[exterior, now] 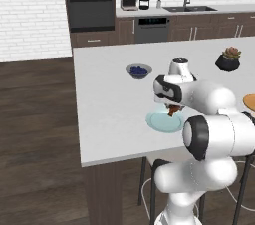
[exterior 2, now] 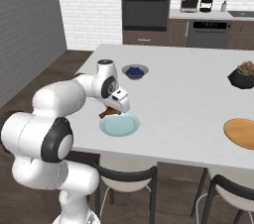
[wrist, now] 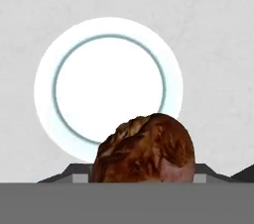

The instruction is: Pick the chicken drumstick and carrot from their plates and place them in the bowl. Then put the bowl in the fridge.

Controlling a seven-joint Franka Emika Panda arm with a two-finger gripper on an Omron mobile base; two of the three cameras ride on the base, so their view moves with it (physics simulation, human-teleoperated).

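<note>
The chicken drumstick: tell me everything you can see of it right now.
The chicken drumstick is a small, lumpy piece of meat, dark reddish-brown with a browned, roasted-looking skin and paler patches. It is off its plate, held up in the gripper, and hangs just above the pale blue plate, which lies bare on the white counter. In the hand view its rounded end sits close to the camera, between the fingers. From the base views it shows as a dark brown sliver under the hand, slanting down toward the plate.
</note>
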